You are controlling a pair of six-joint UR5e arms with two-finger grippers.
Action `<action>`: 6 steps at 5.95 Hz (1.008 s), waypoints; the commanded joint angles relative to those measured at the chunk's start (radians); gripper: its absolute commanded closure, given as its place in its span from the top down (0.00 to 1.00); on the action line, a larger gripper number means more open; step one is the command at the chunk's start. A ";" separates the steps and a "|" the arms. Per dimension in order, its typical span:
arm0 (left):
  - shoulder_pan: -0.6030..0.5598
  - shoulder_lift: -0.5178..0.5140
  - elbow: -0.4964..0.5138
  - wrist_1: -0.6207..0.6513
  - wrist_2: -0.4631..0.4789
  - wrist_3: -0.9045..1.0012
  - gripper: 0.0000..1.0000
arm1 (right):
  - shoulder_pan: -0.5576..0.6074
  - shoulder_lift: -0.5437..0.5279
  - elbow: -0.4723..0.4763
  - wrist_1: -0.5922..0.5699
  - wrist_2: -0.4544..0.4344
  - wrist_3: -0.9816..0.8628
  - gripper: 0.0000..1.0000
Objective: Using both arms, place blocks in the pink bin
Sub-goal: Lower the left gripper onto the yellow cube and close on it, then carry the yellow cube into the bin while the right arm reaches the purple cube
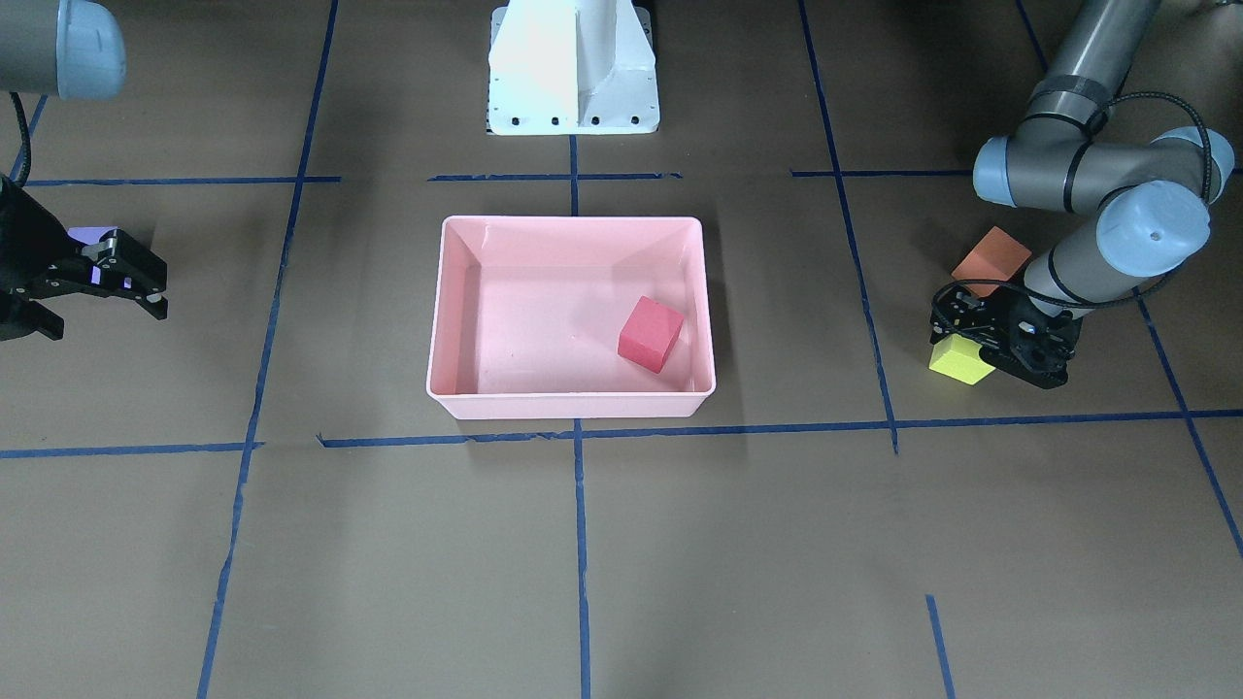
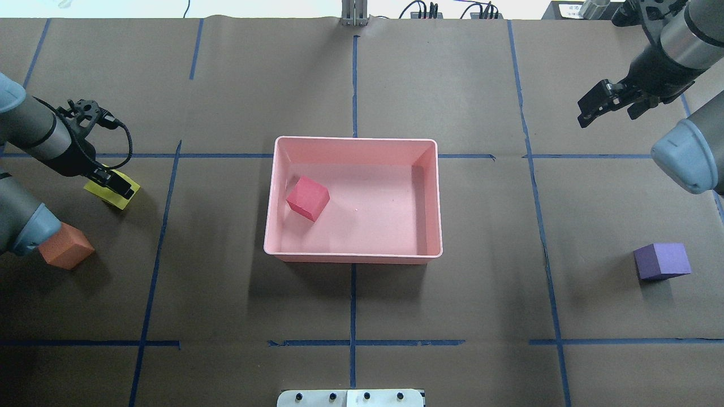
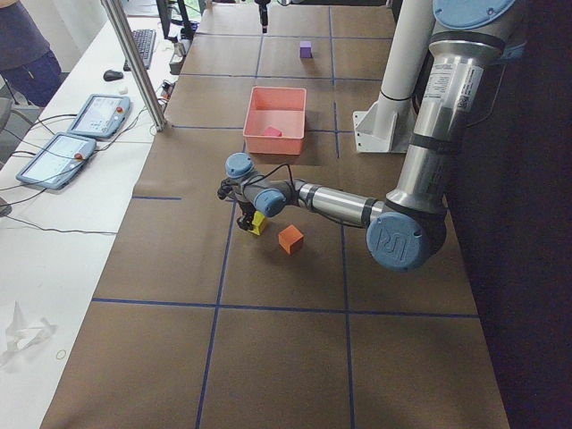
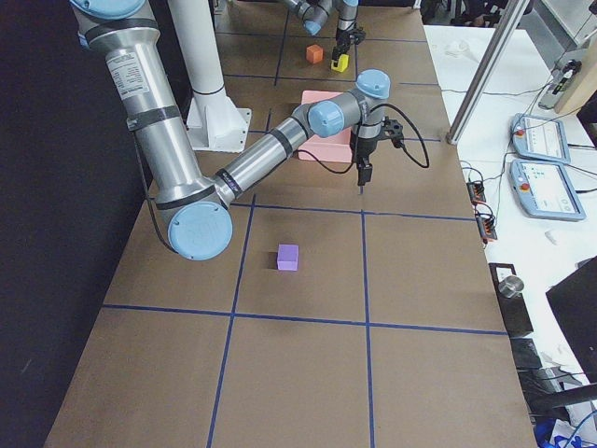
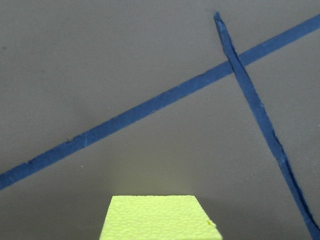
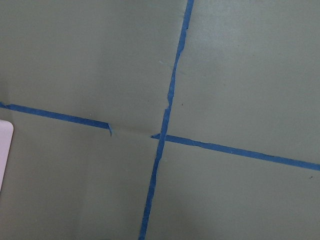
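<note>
Front-facing view: the red-pink block (image 1: 651, 333) lies inside the pink bin (image 1: 573, 225). The left gripper (image 1: 963, 340) is down on the yellow-green block (image 1: 957, 362), with the orange block (image 1: 991, 260) near.

Overhead view: the right gripper (image 2: 604, 114) hangs parted and empty, well apart from the purple block (image 2: 662, 261) on the table (image 2: 452, 316).

Left wrist view: I cannot tell whether the left gripper clamps the block.
</note>
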 commanded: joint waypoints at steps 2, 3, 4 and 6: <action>-0.005 -0.016 -0.113 0.078 0.014 -0.071 0.37 | 0.040 -0.059 0.005 0.002 0.002 -0.127 1.00; -0.008 -0.045 -0.176 0.136 0.020 -0.103 0.37 | 0.091 -0.134 0.014 0.003 0.041 -0.240 1.00; -0.007 -0.110 -0.212 0.181 0.020 -0.224 0.37 | 0.163 -0.198 0.017 0.003 0.075 -0.365 1.00; 0.022 -0.302 -0.258 0.329 0.025 -0.461 0.39 | 0.228 -0.385 0.057 0.046 0.077 -0.544 1.00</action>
